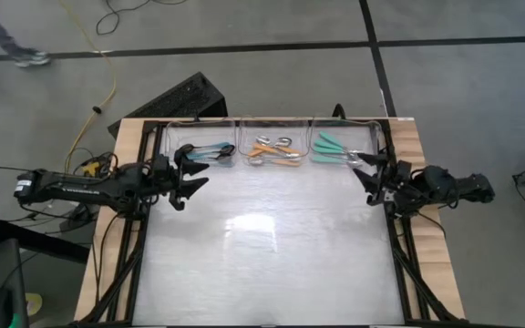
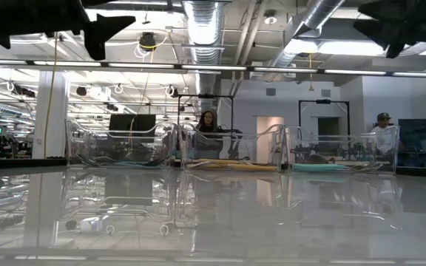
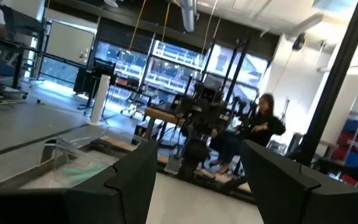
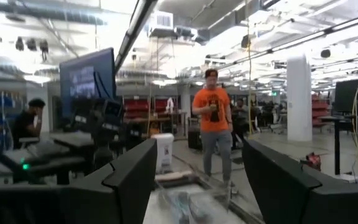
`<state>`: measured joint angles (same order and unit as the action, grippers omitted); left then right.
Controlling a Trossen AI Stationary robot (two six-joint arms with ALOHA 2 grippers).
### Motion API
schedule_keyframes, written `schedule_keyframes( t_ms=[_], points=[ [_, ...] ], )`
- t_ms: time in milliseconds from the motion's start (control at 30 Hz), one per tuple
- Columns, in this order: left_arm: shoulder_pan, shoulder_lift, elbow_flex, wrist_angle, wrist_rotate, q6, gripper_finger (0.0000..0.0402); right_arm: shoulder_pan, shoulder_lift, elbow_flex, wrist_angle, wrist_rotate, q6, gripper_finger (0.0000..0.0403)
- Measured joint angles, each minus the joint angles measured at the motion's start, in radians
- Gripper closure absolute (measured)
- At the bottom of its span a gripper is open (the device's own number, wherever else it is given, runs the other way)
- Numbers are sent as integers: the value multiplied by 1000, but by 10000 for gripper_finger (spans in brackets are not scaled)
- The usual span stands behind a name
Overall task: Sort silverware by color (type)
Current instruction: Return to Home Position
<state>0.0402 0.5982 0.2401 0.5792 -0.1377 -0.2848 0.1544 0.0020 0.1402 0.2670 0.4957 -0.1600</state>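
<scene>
The silverware lies in three clear bins along the table's far edge. Blue-handled spoons fill the left bin, orange-handled spoons the middle one, and teal-handled spoons the right one. My left gripper hangs open above the table's left side, just in front of the left bin, pointing toward the table's right. My right gripper hangs open above the right side, near the teal bin, pointing left. Both show raised at the top of the low view, with nothing between their fingers.
The glossy table top stretches from the bins to the near edge. The clear bins stand in a row at the back. People sit and stand in the room beyond the table.
</scene>
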Motion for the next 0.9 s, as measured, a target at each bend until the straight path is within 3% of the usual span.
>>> schedule_keyframes(
  t_ms=[300, 467, 900],
  points=[
    [-5, -12, 0, -61, -5, 2, 184, -7, 0, 0, -74, 5, 2, 138],
    [-19, -9, -8, -76, -57, 44, 184, -7, 0, -1, -200, 4, 80, 138],
    [-23, -10, -229, 218, -86, 12, 184, -7, 0, -37, -263, 3, 137, 138]
  ],
)
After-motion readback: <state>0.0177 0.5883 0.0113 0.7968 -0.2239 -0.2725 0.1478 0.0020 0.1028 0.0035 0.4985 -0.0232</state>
